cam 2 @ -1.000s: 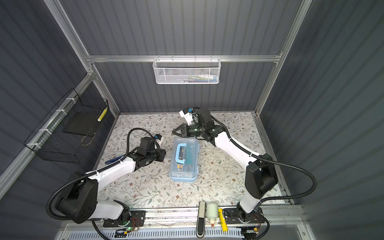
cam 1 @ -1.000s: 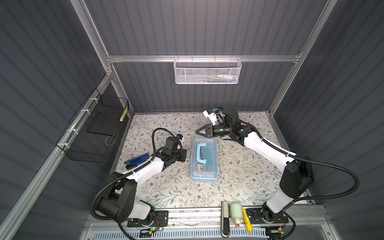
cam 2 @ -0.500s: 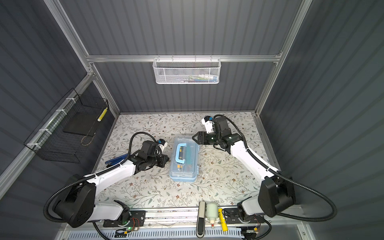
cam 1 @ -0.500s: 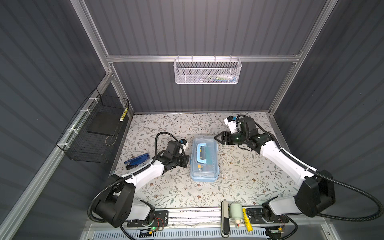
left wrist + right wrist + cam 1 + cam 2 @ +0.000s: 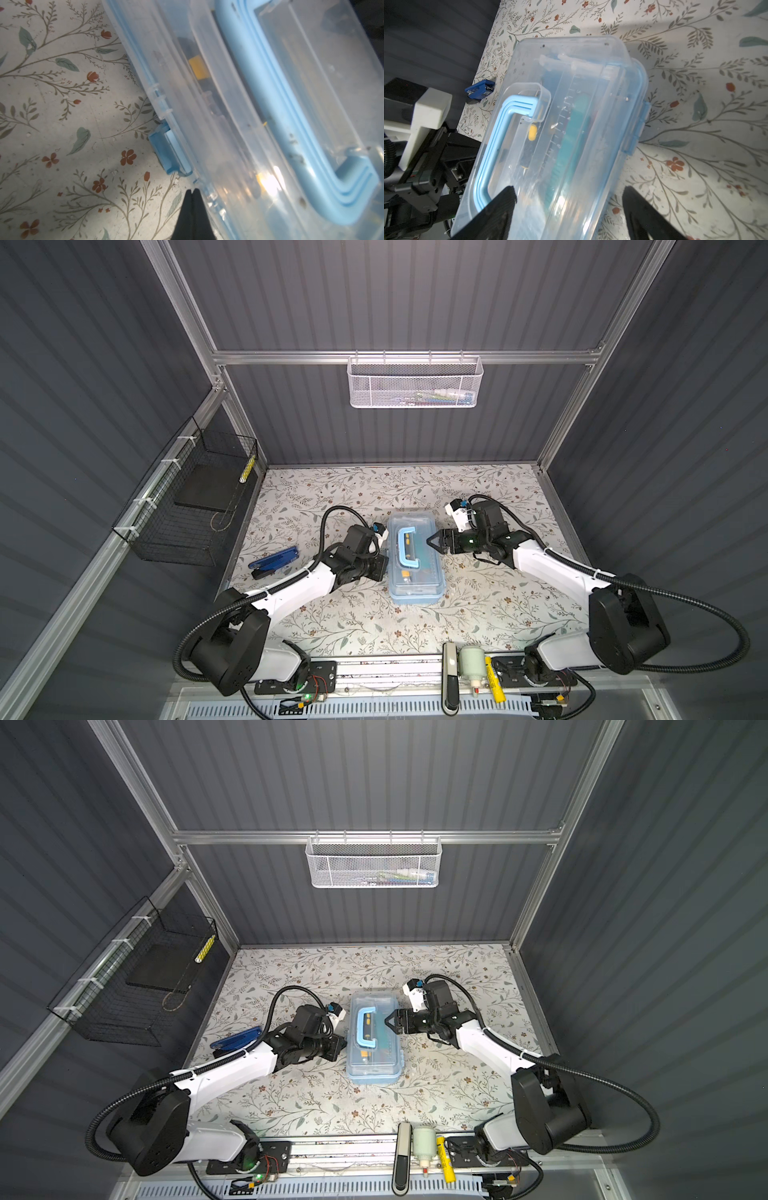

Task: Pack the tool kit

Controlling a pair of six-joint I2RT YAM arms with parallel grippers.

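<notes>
The tool kit [image 5: 415,560] lies flat on the flowered surface [image 5: 357,626] at the centre of both top views. Its lid is down and its pale blue handle [image 5: 406,549] is on top. Through the clear lid a yellow-and-black tool and something teal show inside.

The right hand [image 5: 430,540] has changed most. A second ago it hung beyond the far end of the tool kit, toward the upper middle of the frame. Now it has swung round to the right long side and spread wide. In the right wrist view its two black fingers [image 5: 496,212] stand well apart at the bottom of the frame. One is over the lid by the handle, the other out past the edge over the surface, and they hold nothing.

The left hand [image 5: 192,193] has drawn in against the left long side. It is pressed together and empty, with its tips just beside the lid's rim and near the blue clasp [image 5: 166,151]. Whether they touch the rim I cannot tell.

The two arms now bracket the tool kit, which suggests the work is at the lid or its clasps, with the left hand likely bracing. A blue folding tool [image 5: 274,562] lies on the surface at the left of the frame, well apart from the tool kit, so packing may not be finished.
</notes>
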